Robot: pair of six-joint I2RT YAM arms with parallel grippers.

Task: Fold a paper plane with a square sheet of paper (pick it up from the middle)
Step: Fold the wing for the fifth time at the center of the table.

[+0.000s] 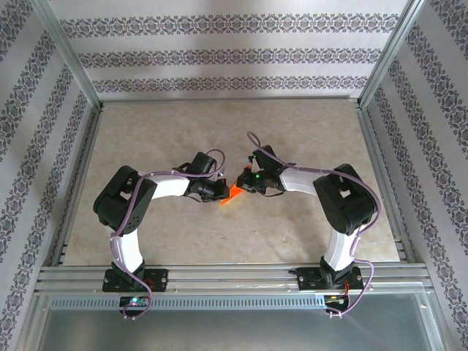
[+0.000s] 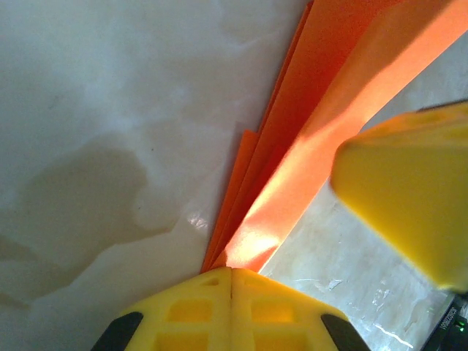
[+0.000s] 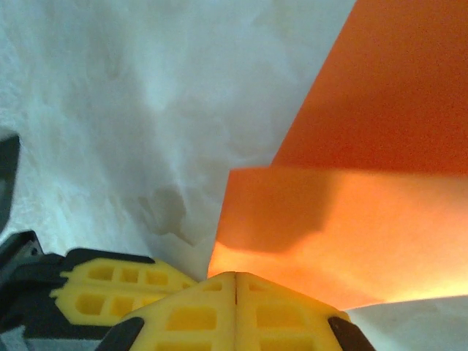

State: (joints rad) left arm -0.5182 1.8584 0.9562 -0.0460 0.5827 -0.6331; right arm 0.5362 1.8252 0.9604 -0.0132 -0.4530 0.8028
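The square sheet of paper is now a bright orange-red paper plane (image 1: 232, 195), folded into layers and lying on the table between both arms. My left gripper (image 1: 220, 191) is shut on its left end. In the left wrist view the yellow fingertips (image 2: 232, 276) are pressed together on the layered creases of the paper plane (image 2: 322, 110). My right gripper (image 1: 244, 187) is shut on the opposite side. Its fingertips (image 3: 235, 278) are over a flap of the paper plane (image 3: 344, 212). The two grippers are nearly touching.
The beige marbled table (image 1: 219, 131) lies under the paper. Metal frame rails (image 1: 234, 276) run along the near edge, and patterned walls enclose the other sides. The right gripper's yellow finger (image 2: 409, 197) intrudes in the left wrist view, and the left gripper's finger (image 3: 110, 285) in the right wrist view.
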